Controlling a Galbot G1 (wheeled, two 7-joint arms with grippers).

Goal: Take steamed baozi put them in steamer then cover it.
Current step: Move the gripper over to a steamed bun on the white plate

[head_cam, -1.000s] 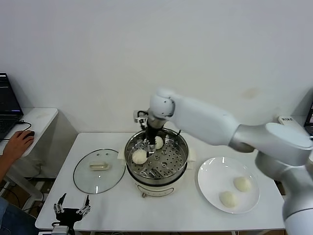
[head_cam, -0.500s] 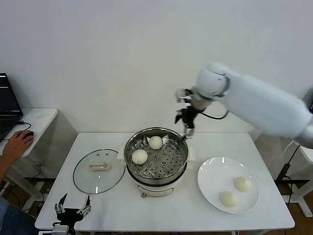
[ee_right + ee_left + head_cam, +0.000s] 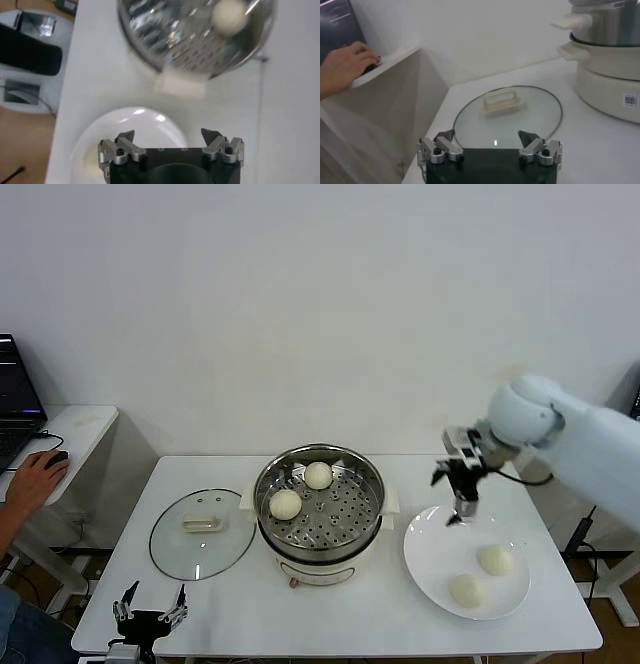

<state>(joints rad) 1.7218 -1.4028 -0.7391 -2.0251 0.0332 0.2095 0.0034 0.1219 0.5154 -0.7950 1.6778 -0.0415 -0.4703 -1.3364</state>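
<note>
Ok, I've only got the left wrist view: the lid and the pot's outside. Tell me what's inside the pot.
Observer: Two baozi lie inside the steamer, which is uncovered.
Operator: Now tell me where the others are.
Observer: Two more baozi sit on the white plate, to the steamer's right.
Operator: Report the right arm.
Observer: The right gripper hangs above the plate's far edge, jaws open and holding nothing.
</note>
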